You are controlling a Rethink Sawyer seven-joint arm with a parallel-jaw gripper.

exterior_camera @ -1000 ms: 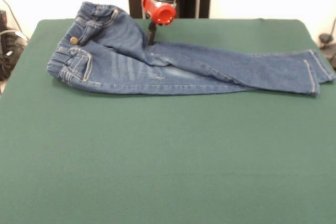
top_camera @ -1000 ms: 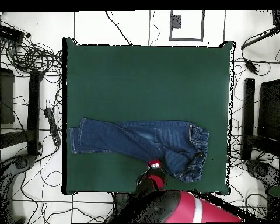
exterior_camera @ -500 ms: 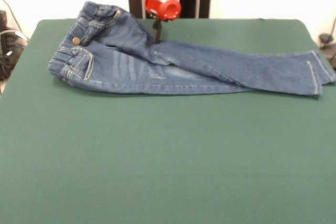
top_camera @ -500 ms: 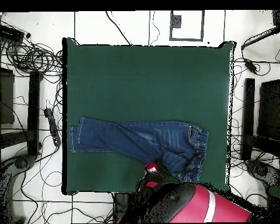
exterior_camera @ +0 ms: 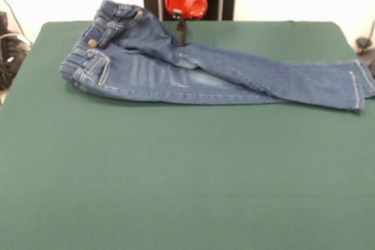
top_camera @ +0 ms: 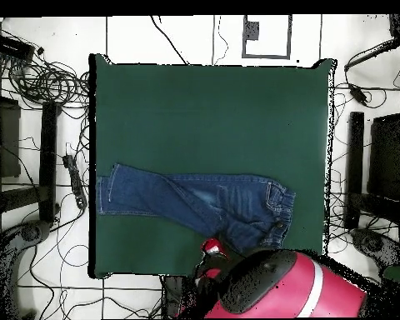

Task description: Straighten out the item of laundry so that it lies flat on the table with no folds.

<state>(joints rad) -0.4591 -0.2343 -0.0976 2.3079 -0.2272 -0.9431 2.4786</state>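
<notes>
The small blue denim jeans lie along the far side of the dark green table. Their waistband is at the left in the front view and the legs stretch to the right, one leg folded partly over the other. My gripper comes down from the red wrist onto the jeans' far edge at the upper thigh and is shut on the denim there. In the overhead view the jeans lie near the bottom edge of the table, with the gripper at their lower edge.
The leg cuffs reach the table's right edge in the front view. The red arm covers the table's bottom edge in the overhead view. Cables and dark equipment lie on the floor around the table.
My gripper has drawn back toward the pedestal, and the jeans have slid with it toward the table's far edge and slightly right in the front view.
</notes>
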